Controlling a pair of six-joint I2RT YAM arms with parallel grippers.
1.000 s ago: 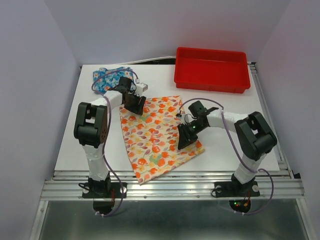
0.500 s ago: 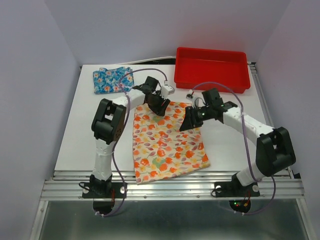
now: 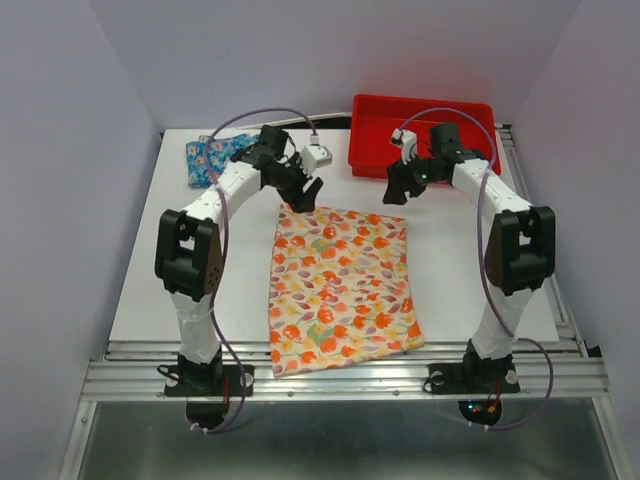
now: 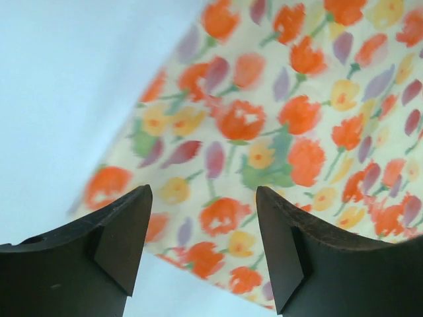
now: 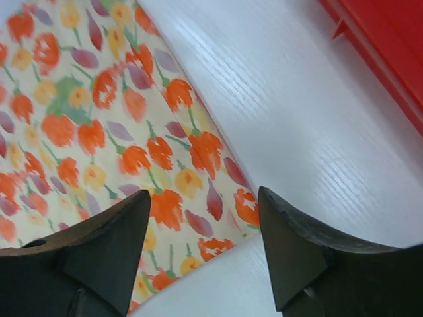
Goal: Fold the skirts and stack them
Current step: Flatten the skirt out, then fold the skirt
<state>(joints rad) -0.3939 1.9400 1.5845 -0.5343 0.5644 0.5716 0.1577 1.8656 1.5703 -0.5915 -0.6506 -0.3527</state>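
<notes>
Skirt [image 3: 343, 288] of cream-yellow cloth with orange-red flowers lies spread flat.

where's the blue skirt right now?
Top view: blue skirt sits at the table's far-left corner, left of the left pincer, apart from the cream skirt spread at centre.

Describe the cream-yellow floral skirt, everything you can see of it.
The cream-yellow skirt is thin printed cloth with orange and red tulip-like flowers, purple leaves and touches of green. It lies spread flat on the white table, narrower at the far end and wider near the arms, where its hem appears to lap over the table's edge. No fold shows. Only the table touches it: the open left gripper and right gripper hover above its far corners.
</notes>
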